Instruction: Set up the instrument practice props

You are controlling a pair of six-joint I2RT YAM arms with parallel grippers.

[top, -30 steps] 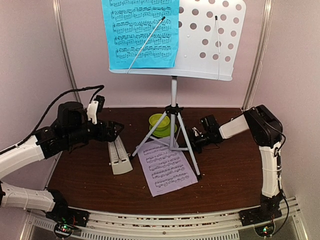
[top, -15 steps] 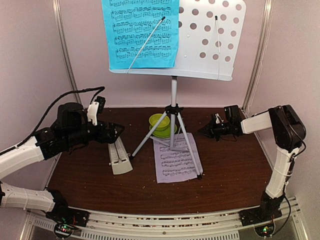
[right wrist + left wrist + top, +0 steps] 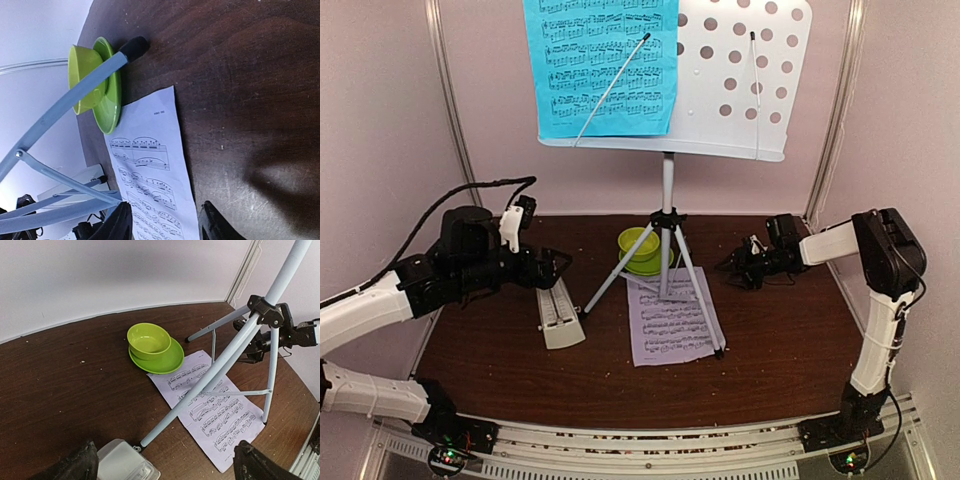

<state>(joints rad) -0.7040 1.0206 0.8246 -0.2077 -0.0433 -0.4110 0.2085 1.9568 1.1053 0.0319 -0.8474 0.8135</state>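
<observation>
The music stand [image 3: 740, 80] is the biggest thing. Its pale plate full of holes sits high on a silver tripod [image 3: 667, 200] that stands in the middle of the brown table [image 3: 520, 370]. The left arm bends in from the left side and reaches high over the table. The left gripper [image 3: 560, 265] hangs well above the metronome [image 3: 558, 315]. Its two dark fingers [image 3: 75, 467] are spread wide and hold nothing. The right arm goes up its side of the table and then bends across toward the tripod. The right gripper [image 3: 730, 268] points at the tripod's right leg but does not touch it. Its fingers [image 3: 215, 222] are apart too, with nothing between them. The blue music sheet [image 3: 605, 65] rests on the left half of the stand, with a thin wire across it. The picture cuts off its top. The pale pink music sheet [image 3: 672, 320] lies flat on the table under the tripod, and the right front leg crosses over its edge. The cream metronome sits by the foot of the left front leg and looks to be lying on its side. Only a corner of it shows in the left wrist view. A lime-green bowl [image 3: 638, 243] sits on its saucer [image 3: 167, 360] behind the tripod, right beside the far corner of the pink sheet.
</observation>
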